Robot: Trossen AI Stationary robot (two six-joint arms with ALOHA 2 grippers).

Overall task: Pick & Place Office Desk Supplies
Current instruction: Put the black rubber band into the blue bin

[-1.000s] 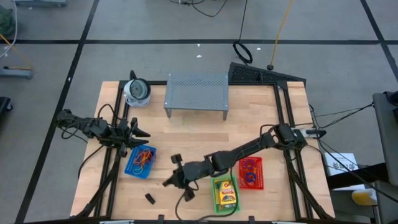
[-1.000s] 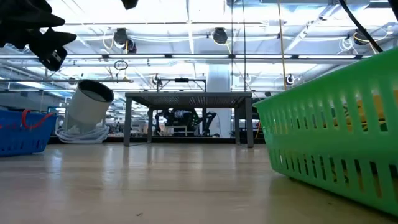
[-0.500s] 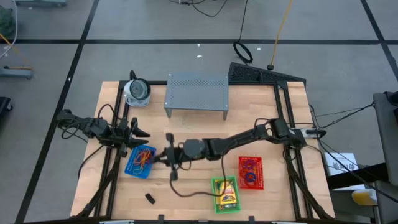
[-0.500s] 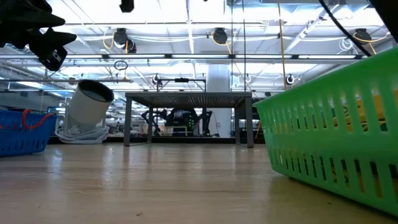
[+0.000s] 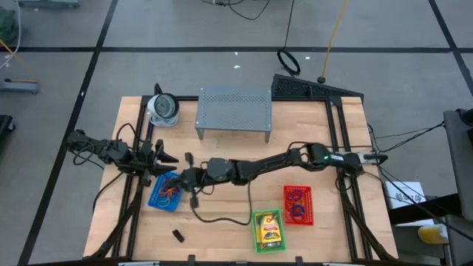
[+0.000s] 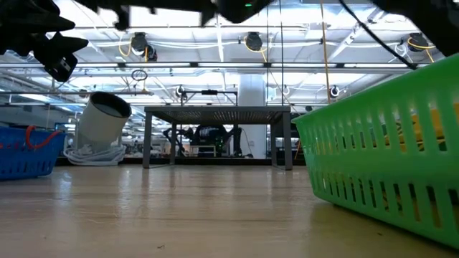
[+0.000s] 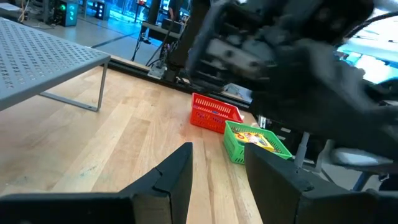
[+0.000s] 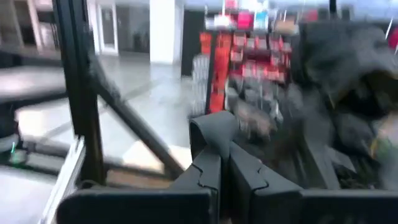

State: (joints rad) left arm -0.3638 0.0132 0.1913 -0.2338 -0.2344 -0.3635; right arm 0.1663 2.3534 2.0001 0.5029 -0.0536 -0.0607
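Observation:
My right arm reaches across the table. Its gripper (image 5: pixel 182 178) hangs above the far right corner of the blue basket (image 5: pixel 166 193), which holds rubber-band loops. In the blurred right wrist view the gripper (image 8: pixel 219 155) is shut with a small dark piece at its tips, seemingly a black clip (image 8: pixel 214 132). My left gripper (image 5: pixel 168 157) is open and empty, just beyond the blue basket's far side. Another black clip (image 5: pixel 177 235) lies on the wood near the front edge. A crayon box lies in the green basket (image 5: pixel 268 230), and rubber bands lie in the red basket (image 5: pixel 298 205). My right gripper pinches the small dark piece (image 8: pixel 214 132) at the free ends of its two fingers. The piece is lifted clear of the table. The view is blurred, so the part held does not show.
The grey perforated shelf (image 5: pixel 233 109) stands at the far middle, with the round white-grey object (image 5: pixel 162 108) to its left. In the low view the green basket (image 6: pixel 387 165) fills the right and the blue basket (image 6: pixel 25 150) sits at the left, with bare wood between them.
My right gripper has swung from the near middle of the table toward the left and far side. It is now over the blue basket's far right corner, with the arm stretched out across the table. My left arm has kept still.

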